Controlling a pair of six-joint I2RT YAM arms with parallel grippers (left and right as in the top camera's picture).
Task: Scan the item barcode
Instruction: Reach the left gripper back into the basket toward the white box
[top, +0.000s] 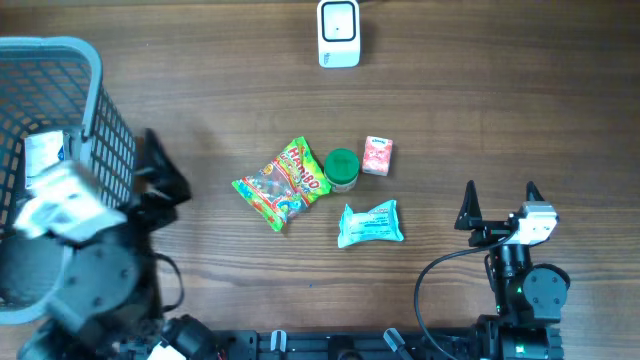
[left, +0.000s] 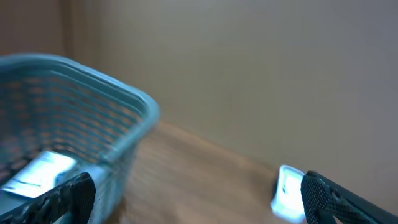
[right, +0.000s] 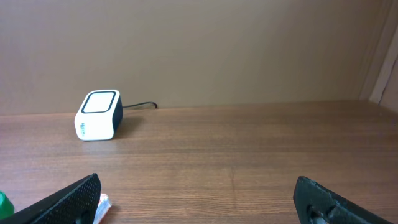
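Observation:
The white barcode scanner (top: 339, 33) stands at the table's far edge, its cable trailing behind it. Four items lie mid-table: a colourful Haribo bag (top: 283, 183), a green-lidded jar (top: 342, 169), a small pink box (top: 378, 156) and a teal packet (top: 371, 224). My right gripper (top: 499, 203) is open to the right of them, holding nothing. In the right wrist view the gripper (right: 199, 202) faces the scanner (right: 98, 115), and the pink box (right: 102, 206) peeks past its left finger. My left gripper (top: 165, 170) is open beside the basket; in its blurred view (left: 199, 199) the scanner (left: 287, 193) shows by the right finger.
A blue-grey mesh basket (top: 95, 110) stands at the far left, with a white packet (top: 42, 155) inside; the left wrist view shows the basket (left: 93, 118) close on its left. A beige wall rises behind the table.

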